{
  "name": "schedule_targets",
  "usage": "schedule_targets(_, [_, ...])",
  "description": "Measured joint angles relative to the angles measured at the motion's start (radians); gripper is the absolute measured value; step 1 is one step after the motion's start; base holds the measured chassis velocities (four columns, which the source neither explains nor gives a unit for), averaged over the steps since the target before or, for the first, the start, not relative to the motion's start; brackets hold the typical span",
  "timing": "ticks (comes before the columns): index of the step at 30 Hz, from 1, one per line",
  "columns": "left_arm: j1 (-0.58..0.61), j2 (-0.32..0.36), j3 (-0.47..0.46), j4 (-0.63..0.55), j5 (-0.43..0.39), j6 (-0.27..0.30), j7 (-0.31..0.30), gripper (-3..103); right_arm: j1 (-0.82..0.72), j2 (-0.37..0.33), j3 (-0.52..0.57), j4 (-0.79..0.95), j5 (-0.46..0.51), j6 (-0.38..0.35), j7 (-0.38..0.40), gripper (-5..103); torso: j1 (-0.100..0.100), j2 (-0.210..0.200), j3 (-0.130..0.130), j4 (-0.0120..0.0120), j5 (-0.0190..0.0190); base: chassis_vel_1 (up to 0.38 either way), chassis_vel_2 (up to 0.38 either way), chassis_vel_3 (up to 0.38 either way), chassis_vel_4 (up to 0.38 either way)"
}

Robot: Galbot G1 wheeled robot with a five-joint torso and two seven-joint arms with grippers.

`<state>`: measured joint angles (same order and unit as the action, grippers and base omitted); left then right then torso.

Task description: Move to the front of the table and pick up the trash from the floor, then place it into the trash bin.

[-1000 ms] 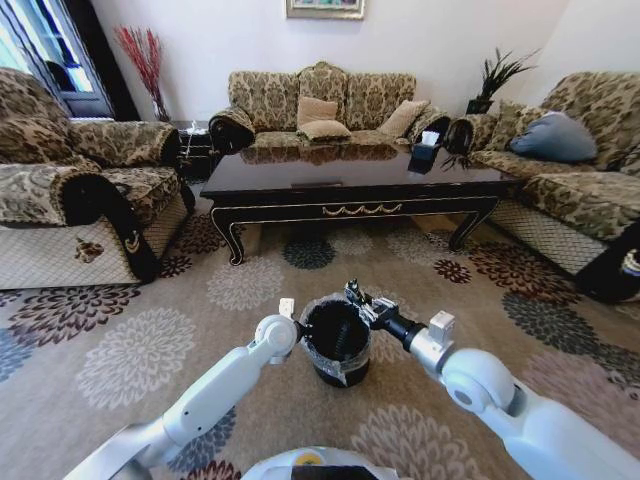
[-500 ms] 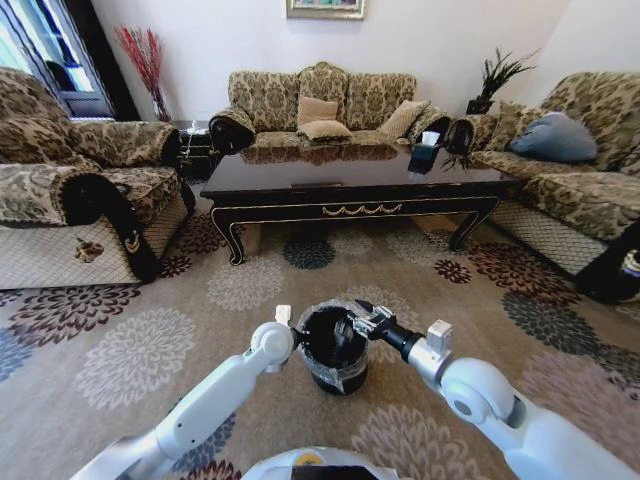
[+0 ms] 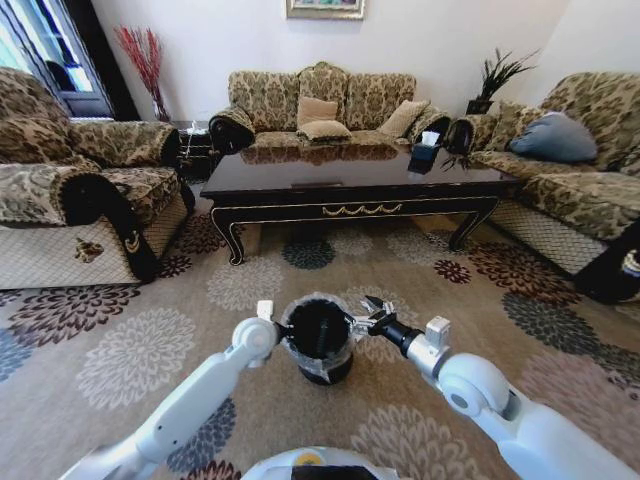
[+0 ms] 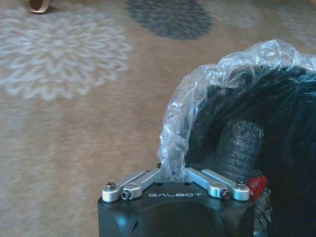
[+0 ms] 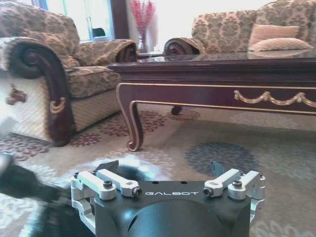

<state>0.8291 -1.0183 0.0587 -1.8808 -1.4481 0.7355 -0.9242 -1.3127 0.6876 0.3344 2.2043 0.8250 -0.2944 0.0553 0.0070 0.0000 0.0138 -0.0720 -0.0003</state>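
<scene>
The black trash bin (image 3: 318,340) with its clear liner stands on the carpet right in front of me. My left gripper (image 3: 272,322) is shut on the bin's left rim, and the crinkled liner (image 4: 197,98) is pinched between its fingers. Deep inside the bin (image 4: 291,128) a small red piece (image 4: 256,185) of the trash shows; the rest is hidden in the dark. My right gripper (image 3: 368,316) hangs open at the bin's right rim with nothing between its fingers (image 5: 111,165). The dark glossy table (image 3: 350,180) stands beyond, its gold-trimmed apron (image 5: 266,96) facing me.
Patterned sofas (image 3: 320,100) ring the table at the left, back and right. A dark tissue box (image 3: 426,150) sits on the table's far right corner. Flowered carpet (image 3: 130,350) spreads open around the bin.
The bin has slid a little to the left with my left gripper on its rim. My right gripper has opened wide at the bin's right rim.
</scene>
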Motion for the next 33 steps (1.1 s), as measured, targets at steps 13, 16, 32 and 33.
schedule_targets(13, [0.149,0.196,-0.222,-0.031,-0.034,0.0,0.048,0,0.129,0.067,-0.079,-0.221,0.01,0.016,0.004,100,0.0,0.0,0.0,0.0001,0.0001,0.0,0.0,0.0,0.0])
schedule_targets(16, [0.167,0.203,-0.251,-0.025,-0.034,0.0,0.056,0,0.162,0.076,-0.099,-0.275,0.006,0.02,0.002,100,0.0,0.0,0.0,0.0,0.0001,0.0,0.0,0.0,0.0])
schedule_targets(32, [0.348,0.205,-0.486,-0.052,-0.041,0.0,0.096,0,0.455,0.207,-0.325,-0.832,-0.089,0.109,-0.054,100,0.0,0.0,0.0,-0.0003,0.0003,0.0,0.0,0.0,0.0])
schedule_targets(33, [0.356,0.206,-0.494,-0.055,-0.044,0.0,0.096,0,0.474,0.222,-0.326,-0.863,-0.081,0.109,-0.055,100,0.0,0.0,0.0,-0.0002,0.0002,0.0,0.0,0.0,0.0])
